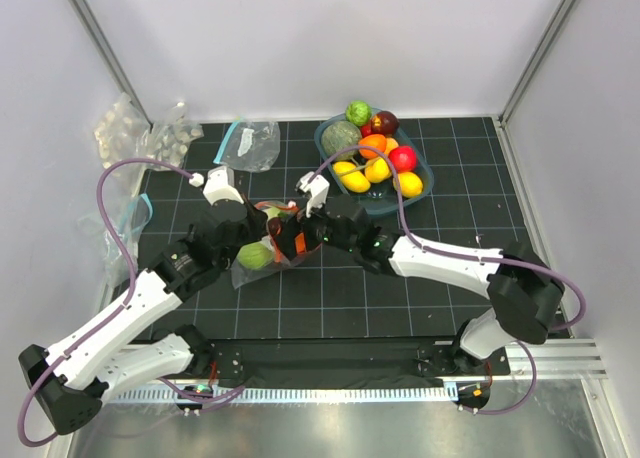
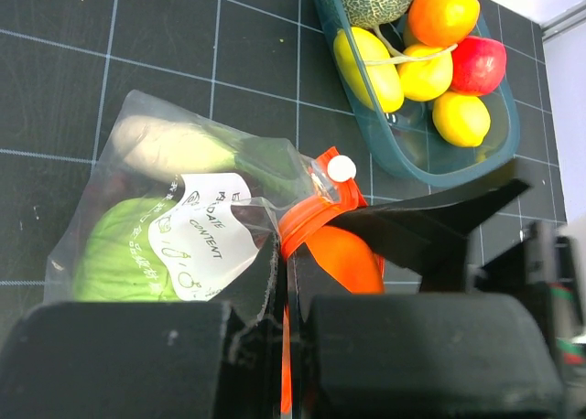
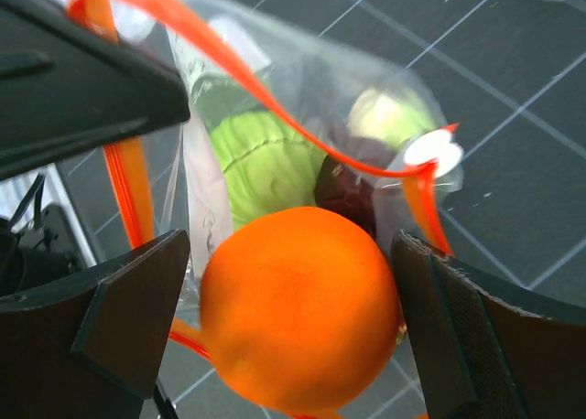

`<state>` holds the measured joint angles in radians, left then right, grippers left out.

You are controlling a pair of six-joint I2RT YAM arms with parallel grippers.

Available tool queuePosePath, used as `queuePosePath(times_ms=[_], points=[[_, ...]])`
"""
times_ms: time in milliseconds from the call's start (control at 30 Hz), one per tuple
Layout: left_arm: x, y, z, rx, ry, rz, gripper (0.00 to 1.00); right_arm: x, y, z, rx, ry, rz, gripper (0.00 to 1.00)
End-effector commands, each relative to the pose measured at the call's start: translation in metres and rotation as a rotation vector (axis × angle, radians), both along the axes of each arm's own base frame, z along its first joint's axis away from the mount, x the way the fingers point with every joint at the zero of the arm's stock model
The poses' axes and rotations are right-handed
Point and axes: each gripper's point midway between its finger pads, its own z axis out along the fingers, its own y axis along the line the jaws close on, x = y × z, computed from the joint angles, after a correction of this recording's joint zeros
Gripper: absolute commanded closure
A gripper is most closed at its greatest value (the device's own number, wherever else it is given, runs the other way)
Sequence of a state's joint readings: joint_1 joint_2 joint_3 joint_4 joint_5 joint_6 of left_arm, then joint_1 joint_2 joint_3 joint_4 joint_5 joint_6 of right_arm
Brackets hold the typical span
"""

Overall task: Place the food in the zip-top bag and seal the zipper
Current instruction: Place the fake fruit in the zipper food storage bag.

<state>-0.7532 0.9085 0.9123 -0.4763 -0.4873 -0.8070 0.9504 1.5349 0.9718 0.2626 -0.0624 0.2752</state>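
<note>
Mid-table: left gripper [image 2: 282, 273] jaws pinched together on the zipper [image 2: 316, 209]; zip-top bag [image 2: 174, 199] mouth open, cabbage [image 2: 114, 254] inside. Right gripper [image 3: 298, 337] open around orange [image 3: 298, 300] at the mouth. Fruit basket [image 2: 412, 163] at the back, just right of centre.

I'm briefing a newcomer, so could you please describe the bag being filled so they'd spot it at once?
On the black gridded table, look left of the teal basket, mid-table. The clear bag there holds a green cabbage; its orange-red zipper and white label set it apart from the teal-striped bag farther back.
</note>
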Motion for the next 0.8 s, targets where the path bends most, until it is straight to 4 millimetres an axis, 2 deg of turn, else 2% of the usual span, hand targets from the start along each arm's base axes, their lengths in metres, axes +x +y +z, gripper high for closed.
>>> queuePosePath(times_ms=[0,167,200,233,267,300,400,467,567,700,733,767], points=[[0.007,0.0,0.026,-0.047,-0.07,0.026,1.0,0.013,-0.012,0.05,0.083,-0.097,-0.1,0.0],[0.007,-0.002,0.026,-0.046,-0.066,0.017,1.0,0.024,-0.029,0.058,0.049,-0.107,-0.201,0.0],[0.007,-0.001,0.027,-0.045,-0.068,0.02,1.0,0.022,-0.032,0.053,0.02,-0.093,-0.201,0.0],[0.007,0.001,0.027,-0.044,-0.071,0.025,1.0,0.022,-0.031,0.061,0.025,-0.093,-0.199,0.01],[0.006,0.002,0.028,-0.045,-0.075,0.027,1.0,0.021,-0.035,0.059,0.003,-0.079,-0.206,0.02],[0.007,0.003,0.028,-0.046,-0.078,0.034,1.0,0.02,-0.037,0.068,0.016,-0.088,-0.209,0.02],[0.006,0.003,0.029,-0.047,-0.079,0.034,1.0,0.018,-0.046,0.073,0.005,-0.085,-0.23,0.02],[0.006,0.003,0.029,-0.046,-0.077,0.032,1.0,0.018,-0.051,0.086,0.009,-0.094,-0.248,0.06],[0.007,0.002,0.027,-0.044,-0.074,0.031,1.0,0.011,-0.065,0.087,-0.049,-0.057,-0.262,0.09],[0.007,0.002,0.026,-0.038,-0.071,0.033,1.0,0.006,-0.078,0.099,-0.069,-0.036,-0.284,0.1],[0.008,0.002,0.026,-0.038,-0.071,0.035,1.0,0.004,-0.08,0.098,-0.087,-0.028,-0.285,0.1],[0.008,0.003,0.027,-0.04,-0.073,0.036,1.0,-0.001,-0.083,0.087,-0.141,0.003,-0.27,0.1]])
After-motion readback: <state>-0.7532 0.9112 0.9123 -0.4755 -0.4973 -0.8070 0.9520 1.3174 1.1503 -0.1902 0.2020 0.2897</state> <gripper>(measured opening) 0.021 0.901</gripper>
